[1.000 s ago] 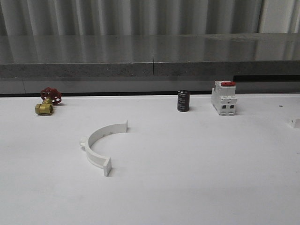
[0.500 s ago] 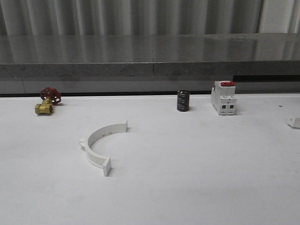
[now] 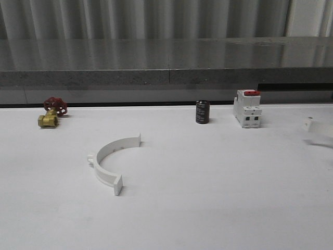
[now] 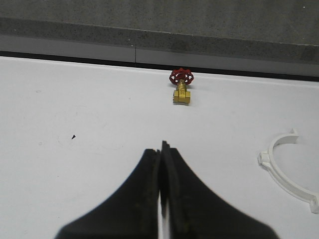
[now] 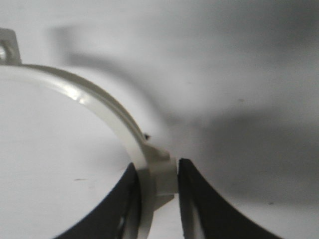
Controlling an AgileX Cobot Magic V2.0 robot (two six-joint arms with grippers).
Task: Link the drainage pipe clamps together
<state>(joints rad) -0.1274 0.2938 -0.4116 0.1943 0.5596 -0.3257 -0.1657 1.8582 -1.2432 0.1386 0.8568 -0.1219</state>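
Since the earlier frames, we see the white piece at the table's right edge move up and leftward; it is now a blurred second clamp point(image 3: 317, 127) off the surface. All else holds position.

Count, front view: we log two clamps, one valve, one capacitor, one switch block. First clamp point(image 3: 112, 161) lies flat on the table point(image 3: 218, 198), left of centre, its arc opening toward the right, tabs at both ends. Valve point(image 3: 50, 113), brass with red handwheel, sits at the far left near the back edge. Black capacitor point(image 3: 202, 112) stands upright at the back, switch block point(image 3: 247, 108) with red top just to its right, apart from it.

Right gripper point(image 5: 159, 199): we see both fingers clamped on the second clamp's rim point(image 5: 159, 172), arc extending away to a tab. Left gripper point(image 4: 162, 199): fingers pressed together, holding nothing, above bare table, valve beyond it.

Containers: none noted. Surface is plain white; behind it a grey stone ledge point(image 3: 166, 62) and ribbed wall.
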